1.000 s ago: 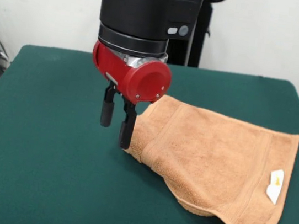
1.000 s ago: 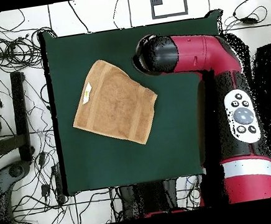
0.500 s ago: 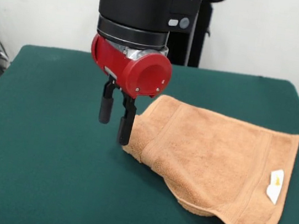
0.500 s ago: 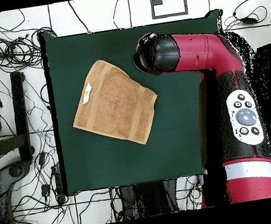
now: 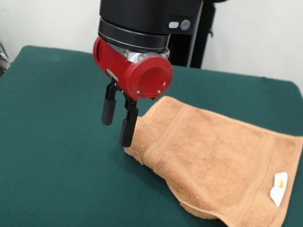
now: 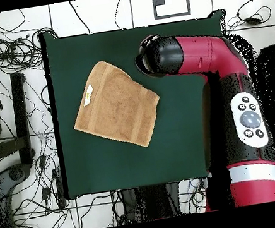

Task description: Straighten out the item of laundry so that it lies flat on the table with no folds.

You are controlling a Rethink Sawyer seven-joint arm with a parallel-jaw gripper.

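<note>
Currently the gripper (image 5: 117,125) hangs just beside the near-left corner of the towel (image 5: 217,168) in the front view, its two black fingers (image 5: 108,110) pointing down with a wide gap between them and nothing held. One finger sits at the towel's folded edge; whether it touches the cloth cannot be told. The fingertips look slightly above the worktop (image 5: 41,177), which is covered in dark green felt.

The orange-tan towel lies on the right half of the worktop in the front view. It is not flat: its left part is doubled over, forming a thick rounded fold that runs toward the front edge. A small white label (image 5: 279,188) sits near its right edge.

From overhead, the towel (image 6: 114,104) lies left of centre on the worktop (image 6: 176,145), with the arm's (image 6: 208,54) black wrist just beyond its upper-right edge.
</note>
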